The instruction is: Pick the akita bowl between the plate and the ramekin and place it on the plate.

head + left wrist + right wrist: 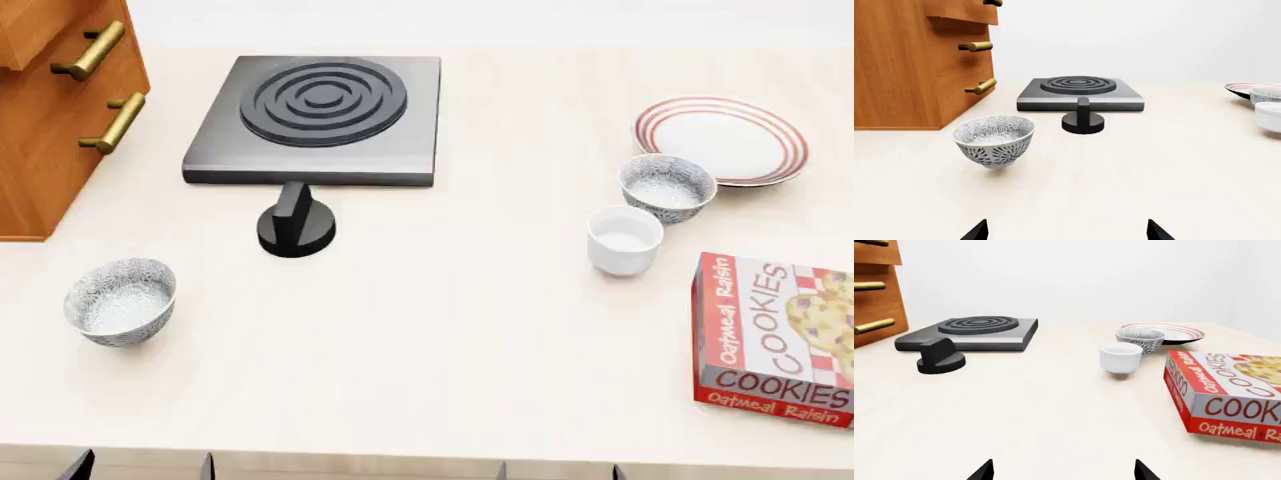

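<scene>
The akita bowl [667,186], grey-and-white speckled, stands between the red-ringed white plate [721,138] and the plain white ramekin [625,240] at the table's right. The right wrist view shows the same row: plate [1184,333], akita bowl [1139,339], ramekin [1120,358], all well ahead of my right gripper [1064,472]. That gripper is open over bare tabletop with nothing between its fingers. My left gripper [1067,232] is open too and holds nothing. An identical speckled bowl [994,140] stands ahead of it, at the front left [120,300].
A red cookie box [777,335] lies at the front right, close to the ramekin. A black hotplate [320,118] with a black knob [295,225] in front sits at the back centre. A wooden drawer cabinet [54,110] stands at the back left.
</scene>
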Tool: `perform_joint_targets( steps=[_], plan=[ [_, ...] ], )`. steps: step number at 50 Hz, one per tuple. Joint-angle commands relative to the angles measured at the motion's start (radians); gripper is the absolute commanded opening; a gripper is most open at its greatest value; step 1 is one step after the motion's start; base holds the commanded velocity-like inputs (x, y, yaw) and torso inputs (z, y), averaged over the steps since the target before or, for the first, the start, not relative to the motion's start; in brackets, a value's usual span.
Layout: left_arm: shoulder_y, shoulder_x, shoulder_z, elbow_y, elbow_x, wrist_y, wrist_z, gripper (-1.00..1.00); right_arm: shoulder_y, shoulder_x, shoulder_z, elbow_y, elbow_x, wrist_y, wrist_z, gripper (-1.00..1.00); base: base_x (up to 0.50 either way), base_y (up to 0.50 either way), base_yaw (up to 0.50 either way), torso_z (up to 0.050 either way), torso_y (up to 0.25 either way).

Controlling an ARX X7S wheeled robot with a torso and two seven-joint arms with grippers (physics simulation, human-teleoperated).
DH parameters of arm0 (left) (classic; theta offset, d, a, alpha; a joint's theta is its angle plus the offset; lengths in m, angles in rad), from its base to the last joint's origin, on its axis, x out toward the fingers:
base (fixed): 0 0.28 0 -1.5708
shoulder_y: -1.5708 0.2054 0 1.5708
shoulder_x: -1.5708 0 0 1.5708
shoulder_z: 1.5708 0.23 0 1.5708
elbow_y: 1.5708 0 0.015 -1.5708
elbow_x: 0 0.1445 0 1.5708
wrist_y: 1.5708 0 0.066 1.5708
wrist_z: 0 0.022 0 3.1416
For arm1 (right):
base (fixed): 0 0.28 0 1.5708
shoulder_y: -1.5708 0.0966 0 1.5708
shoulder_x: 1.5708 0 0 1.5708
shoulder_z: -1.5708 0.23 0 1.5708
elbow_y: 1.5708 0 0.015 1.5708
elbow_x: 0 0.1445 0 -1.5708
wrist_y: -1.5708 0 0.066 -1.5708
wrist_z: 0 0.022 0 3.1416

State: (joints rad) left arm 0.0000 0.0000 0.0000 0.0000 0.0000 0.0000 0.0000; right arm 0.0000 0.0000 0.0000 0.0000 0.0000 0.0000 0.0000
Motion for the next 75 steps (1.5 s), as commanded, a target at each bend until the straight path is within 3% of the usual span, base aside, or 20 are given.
perform_joint_targets(
  steps=[1,23,29,32,34,45,75],
  plan=[
    [0.015,-0.016,0.026,0.004,-0.006,0.012,-0.018,1.0,-0.016,0.017,-0.027,-0.007,-0.004,-0.029,0.025,1.0,0.0,0.0,0.0,0.0,0.0],
    [-0.005,-0.062,0.075,-0.014,-0.02,0.01,-0.12,1.0,-0.029,0.067,-0.08,-0.023,0.027,-0.085,0.094,1.0,0.0,0.0,0.0,0.0,0.0],
    [-0.009,-0.085,0.053,0.183,-0.034,-0.052,-0.147,1.0,-0.048,0.092,-0.072,-0.194,0.062,-0.003,0.096,1.0,0.02,0.0,0.0,0.0,0.0],
    [-0.023,-0.102,0.026,0.327,-0.094,-0.184,-0.14,1.0,-0.059,0.111,-0.062,-0.322,0.072,0.013,0.098,1.0,0.27,0.0,0.0,0.0,0.0],
    [-0.016,-0.117,0.029,0.399,-0.09,-0.193,-0.14,1.0,-0.061,0.124,-0.051,-0.412,0.077,0.042,0.105,1.0,0.45,0.0,0.0,0.0,0.0],
    [-0.038,-0.157,0.004,0.637,-0.182,-0.36,-0.134,1.0,-0.045,0.159,-0.004,-0.616,0.131,0.15,0.133,1.0,0.5,0.0,0.0,0.0,0.0],
    [-0.029,-0.166,-0.024,0.614,-0.235,-0.31,-0.16,1.0,-0.06,0.198,0.026,-0.651,0.149,0.122,0.163,1.0,0.5,0.0,0.0,0.0,0.0]
  ],
)
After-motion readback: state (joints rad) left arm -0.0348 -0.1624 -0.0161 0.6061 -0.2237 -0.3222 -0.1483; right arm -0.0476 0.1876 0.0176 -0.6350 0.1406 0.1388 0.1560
